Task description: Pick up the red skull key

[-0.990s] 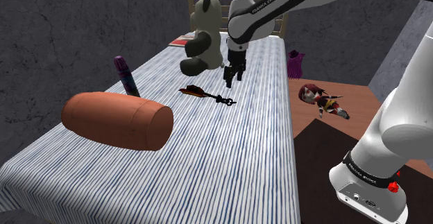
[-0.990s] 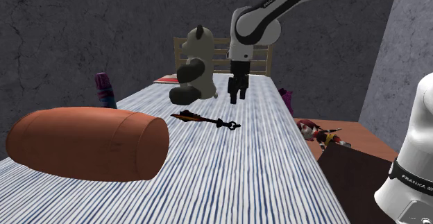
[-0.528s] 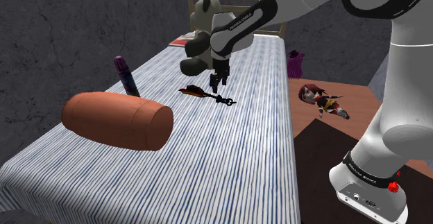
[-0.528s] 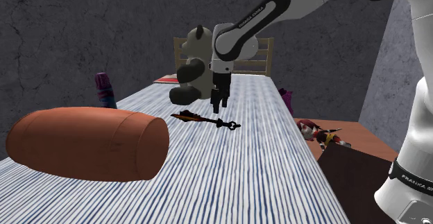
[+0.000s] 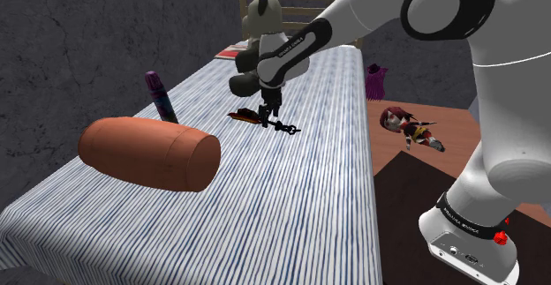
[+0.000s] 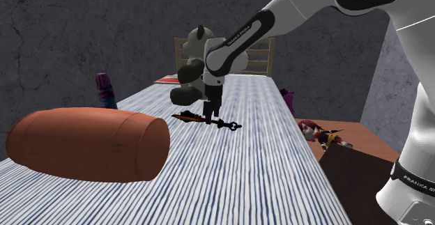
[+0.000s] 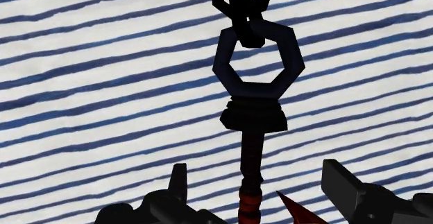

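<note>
Hovering low, the gripper (image 5: 265,116) sits right over the skull key (image 5: 285,129), which lies flat on the striped cloth (image 5: 291,195) near the plush panda (image 5: 262,14), well apart from the brown bolster (image 5: 150,151). Jaws are open and straddle the dark, red-tipped shaft, probably without contact.

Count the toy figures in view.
2. A panda bear sits at the striped surface's far end, partly behind the arm; a red-haired doll lies on the brown surface beside it. The arm may hide others.
</note>
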`<state>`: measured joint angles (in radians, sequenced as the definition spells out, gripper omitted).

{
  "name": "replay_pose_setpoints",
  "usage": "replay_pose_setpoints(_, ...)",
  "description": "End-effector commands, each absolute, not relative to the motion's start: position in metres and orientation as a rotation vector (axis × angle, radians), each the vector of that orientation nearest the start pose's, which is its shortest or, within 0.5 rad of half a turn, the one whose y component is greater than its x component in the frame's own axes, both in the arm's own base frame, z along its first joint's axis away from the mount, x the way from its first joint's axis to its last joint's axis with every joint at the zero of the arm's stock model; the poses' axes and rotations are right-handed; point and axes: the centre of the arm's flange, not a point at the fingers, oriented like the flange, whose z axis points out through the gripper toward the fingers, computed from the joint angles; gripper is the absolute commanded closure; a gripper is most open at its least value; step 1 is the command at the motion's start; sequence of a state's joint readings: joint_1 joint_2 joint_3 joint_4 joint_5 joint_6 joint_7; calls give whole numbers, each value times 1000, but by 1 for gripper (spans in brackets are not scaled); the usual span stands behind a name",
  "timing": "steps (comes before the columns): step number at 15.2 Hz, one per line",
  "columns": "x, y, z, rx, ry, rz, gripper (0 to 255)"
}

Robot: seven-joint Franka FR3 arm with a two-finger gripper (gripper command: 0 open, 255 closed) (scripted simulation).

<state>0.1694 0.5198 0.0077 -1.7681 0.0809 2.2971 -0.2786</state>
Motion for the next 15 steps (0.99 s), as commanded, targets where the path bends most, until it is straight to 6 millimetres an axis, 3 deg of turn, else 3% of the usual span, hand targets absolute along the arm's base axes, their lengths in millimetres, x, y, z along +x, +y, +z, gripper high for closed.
replay_pose_setpoints(1, 652, 119, 260, -3016, -614, -20, 0)
replay_pose_setpoints(4, 652, 119, 251, -3016, -614, -20, 0)
replay_pose_setpoints(5, 652, 119, 252, -3016, -614, -20, 255)
replay_pose_setpoints(15, 652, 119, 257, -3016, -614, -20, 255)
